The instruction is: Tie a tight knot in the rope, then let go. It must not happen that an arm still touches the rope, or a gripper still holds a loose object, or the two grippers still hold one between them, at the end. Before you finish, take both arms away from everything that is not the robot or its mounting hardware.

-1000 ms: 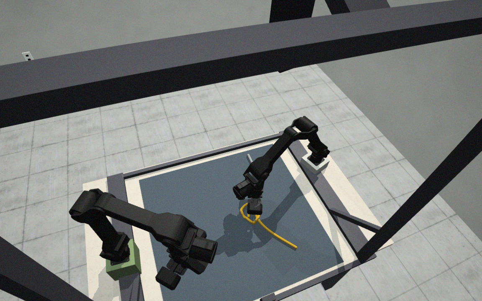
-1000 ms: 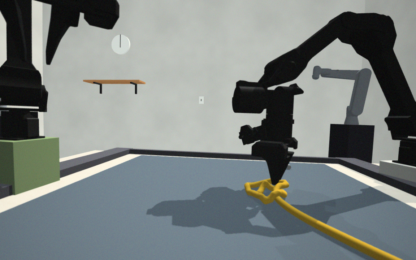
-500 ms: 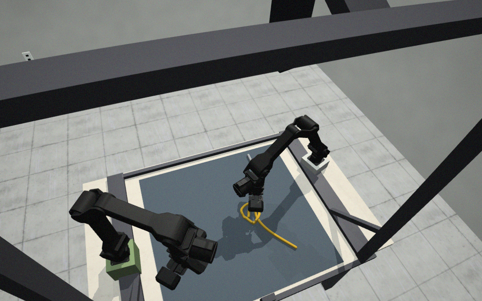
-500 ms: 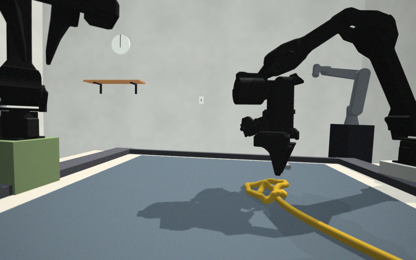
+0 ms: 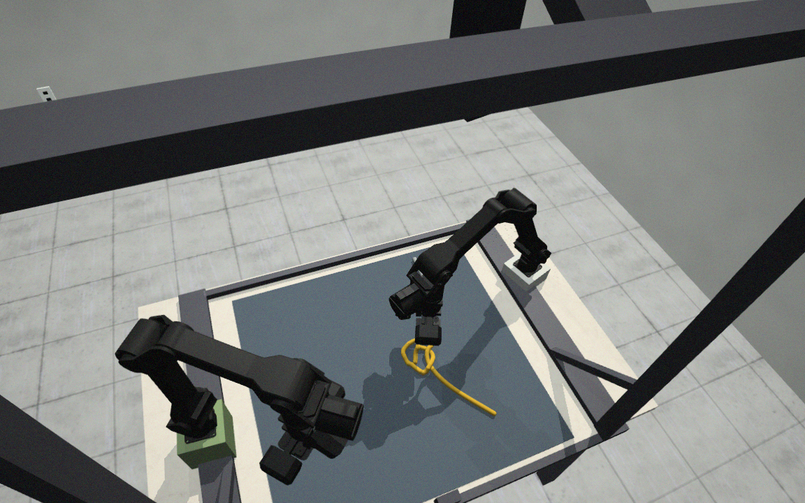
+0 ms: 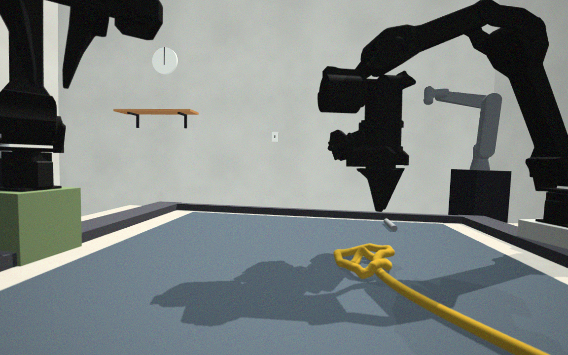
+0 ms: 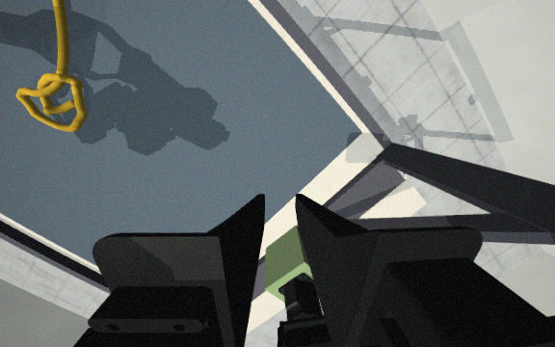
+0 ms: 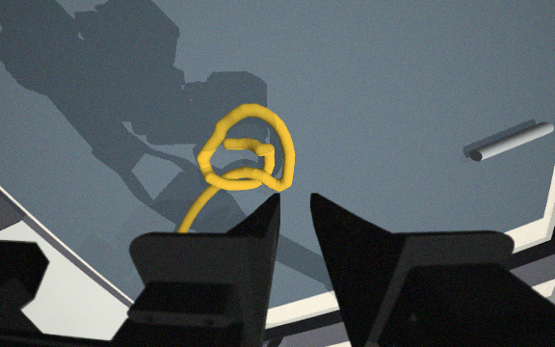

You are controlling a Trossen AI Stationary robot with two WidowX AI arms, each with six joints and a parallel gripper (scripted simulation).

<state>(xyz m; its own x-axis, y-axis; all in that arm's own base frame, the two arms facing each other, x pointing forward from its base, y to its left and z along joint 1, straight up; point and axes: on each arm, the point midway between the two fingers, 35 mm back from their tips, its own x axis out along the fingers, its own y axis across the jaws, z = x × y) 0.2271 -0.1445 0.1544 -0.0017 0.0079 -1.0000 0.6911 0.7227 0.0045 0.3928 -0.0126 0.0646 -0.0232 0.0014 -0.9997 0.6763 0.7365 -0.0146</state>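
Observation:
The yellow rope (image 5: pixel 467 397) (image 6: pixel 438 307) (image 7: pixel 62 43) (image 8: pixel 288 149) lies on the blue-grey mat (image 5: pixel 305 325) (image 6: pixel 100 308). One part forms a wide, loose loop with crossings, and a short end shows inside it in the right wrist view. The long tail runs towards the front. My right gripper (image 8: pixel 295 199) (image 6: pixel 380 210) is slightly open, with nothing between its fingertips, and hangs above and behind the loop. My left gripper (image 7: pixel 279 200) is slightly open and empty, raised high and well away from the rope. Exact over-and-under crossings are hard to tell.
A grey cylinder (image 6: pixel 390 225) (image 8: pixel 515 141) lies on the mat behind the rope. The left arm stands on a green block (image 5: pixel 225 431) (image 6: pixel 50 225) (image 7: pixel 284 255), the right on a white block (image 6: pixel 546 234). Dark frame beams surround the table and cross above it.

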